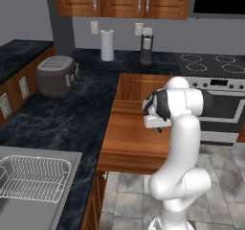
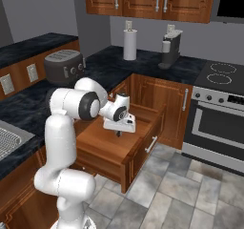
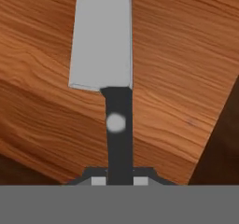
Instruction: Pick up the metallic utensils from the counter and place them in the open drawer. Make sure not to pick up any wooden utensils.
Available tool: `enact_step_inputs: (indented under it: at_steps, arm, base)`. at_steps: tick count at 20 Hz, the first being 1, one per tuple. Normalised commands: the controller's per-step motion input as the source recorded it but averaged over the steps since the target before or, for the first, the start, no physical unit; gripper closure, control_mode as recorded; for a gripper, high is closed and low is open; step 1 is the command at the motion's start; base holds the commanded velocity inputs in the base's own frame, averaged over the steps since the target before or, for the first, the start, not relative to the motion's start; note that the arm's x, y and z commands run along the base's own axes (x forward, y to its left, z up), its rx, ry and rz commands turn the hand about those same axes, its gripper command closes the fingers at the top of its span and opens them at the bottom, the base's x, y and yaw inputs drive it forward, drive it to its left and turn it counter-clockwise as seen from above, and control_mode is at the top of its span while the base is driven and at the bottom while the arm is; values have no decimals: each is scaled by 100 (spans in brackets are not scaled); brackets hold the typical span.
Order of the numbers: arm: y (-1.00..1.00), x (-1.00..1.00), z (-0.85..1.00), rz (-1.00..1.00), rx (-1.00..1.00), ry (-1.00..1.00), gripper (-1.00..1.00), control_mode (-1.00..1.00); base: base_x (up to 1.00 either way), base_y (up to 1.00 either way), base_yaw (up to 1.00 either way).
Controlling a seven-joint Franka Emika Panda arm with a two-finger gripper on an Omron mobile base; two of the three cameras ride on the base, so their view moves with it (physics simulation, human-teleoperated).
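Note:
My gripper is shut on a metallic utensil, a knife with a flat grey blade and a dark riveted handle. The blade points away from the hand over the wooden floor of the open drawer. In the base views the gripper hangs just above the open drawer, pointing down. The dark marbled counter runs beside and behind the drawer. The wooden utensils are out of view.
A grey toaster-like appliance, a paper towel roll and a coffee machine stand on the counter. A sink with a wire rack lies at the left, a stove at the right.

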Motion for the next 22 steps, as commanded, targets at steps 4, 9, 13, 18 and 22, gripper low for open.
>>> enact_step_inputs:
  at_steps: [4, 9, 13, 18, 22]
  arm:
    - [0, 55, -52, 0, 0, 0, 100, -100]
    - [0, 14, -48, 0, 0, 0, 100, -100]
    - [0, 4, -39, 0, 0, 0, 100, -100]
    - [0, 29, -42, 0, 0, 0, 100, -100]
    - [0, 44, -26, 0, 0, -1, 100, -100]
  base:
    - [0, 0, 0]
    - [0, 0, 0]
    - [0, 0, 0]
    - [0, 0, 0]
    - [0, 0, 0]
